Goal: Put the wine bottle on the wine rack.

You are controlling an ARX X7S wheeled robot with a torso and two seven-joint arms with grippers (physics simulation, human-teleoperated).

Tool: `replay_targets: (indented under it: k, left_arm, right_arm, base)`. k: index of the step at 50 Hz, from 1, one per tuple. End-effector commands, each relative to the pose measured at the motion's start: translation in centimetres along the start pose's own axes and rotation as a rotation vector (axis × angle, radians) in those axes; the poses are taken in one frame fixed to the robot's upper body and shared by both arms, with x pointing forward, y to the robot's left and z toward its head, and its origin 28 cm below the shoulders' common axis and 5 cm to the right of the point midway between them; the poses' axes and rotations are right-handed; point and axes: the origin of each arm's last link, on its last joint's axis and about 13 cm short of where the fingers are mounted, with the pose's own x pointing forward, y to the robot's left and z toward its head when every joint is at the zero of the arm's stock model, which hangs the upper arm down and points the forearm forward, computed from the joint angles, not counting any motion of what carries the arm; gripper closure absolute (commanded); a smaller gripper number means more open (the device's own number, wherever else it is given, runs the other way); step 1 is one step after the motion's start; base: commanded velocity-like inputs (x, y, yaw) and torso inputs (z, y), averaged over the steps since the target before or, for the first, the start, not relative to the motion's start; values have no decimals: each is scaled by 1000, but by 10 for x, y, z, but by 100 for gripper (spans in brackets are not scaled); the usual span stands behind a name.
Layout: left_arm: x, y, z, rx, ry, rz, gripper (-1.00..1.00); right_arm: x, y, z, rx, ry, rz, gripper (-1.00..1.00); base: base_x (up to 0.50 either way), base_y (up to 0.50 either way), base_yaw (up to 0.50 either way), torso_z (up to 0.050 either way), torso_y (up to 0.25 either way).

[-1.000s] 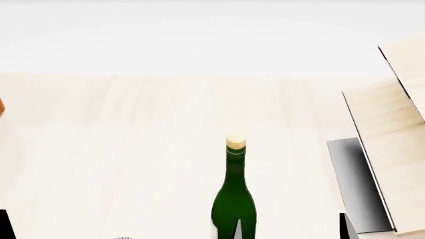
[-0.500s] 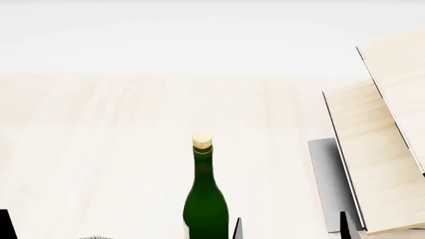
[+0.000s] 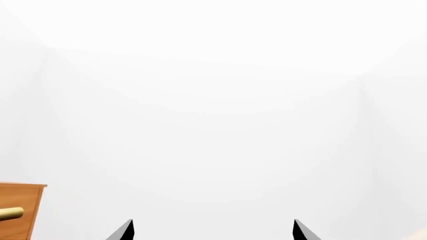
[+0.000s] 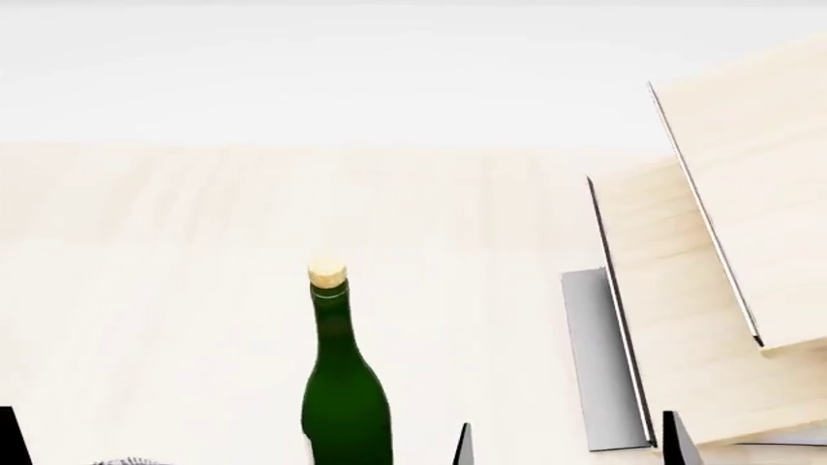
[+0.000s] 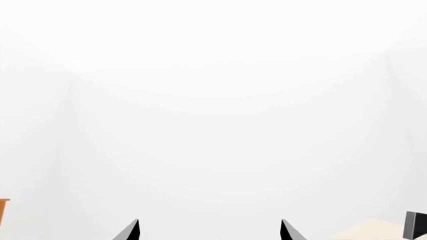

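Starting nearest, at the head view's low edge: catching two black fingertips (image 4: 463, 448) of the right gripper (image 4: 570, 446) poking up, spread wide apart, gripping nothing. Seeing the same in its wrist view, both tips parted over blank white wall. Picking out one more dark tip at the far left corner, belonging to the left gripper (image 3: 212, 232); in its own wrist view, likewise spread wide and carrying nothing. Noting a thin grey sliver of bowl (image 4: 130, 462) just peeking in beside that corner, too little showing to describe.

Moving on to the bottle (image 4: 347, 387): standing upright on the table (image 4: 155, 291), cork (image 4: 327, 272) on top, base cut off below the view. Sitting just left of the right gripper's inner fingertip, outside the gap between the tips, touched by neither gripper.

Shifting right: finding the rack (image 4: 698, 291) standing on the table, apart from the bottle, pale boards slanting up in tiers with dark edge rails, grey base (image 4: 595, 358) at its foot. Lining up with the right gripper's span in the head view, the outer tip overlapping the rack's lower corner. Nothing standing between bottle and rack but bare tabletop.

Glimpsing the cabinet (image 3: 20, 210) with its brass handle (image 3: 10, 214) at the edge of the left wrist view, and a black block (image 5: 415, 225) on a rack corner in the right wrist view.

Farthest back: looking at plain white wall.
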Motion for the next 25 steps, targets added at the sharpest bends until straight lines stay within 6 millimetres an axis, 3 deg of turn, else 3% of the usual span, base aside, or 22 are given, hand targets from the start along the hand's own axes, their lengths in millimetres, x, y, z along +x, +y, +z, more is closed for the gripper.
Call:
replay_targets:
  k: [1, 25]
  left_arm:
    - [-1, 0, 0, -1, 2, -1, -100]
    - [-1, -1, 0, -2, 2, -5, -100]
  right_arm:
    - [-1, 0, 0, 2, 2, 2, -100]
    - [-1, 0, -1, 0, 2, 3, -100]
  base:
    - [0, -125, 0, 0, 0]
    - [0, -126, 0, 0, 0]
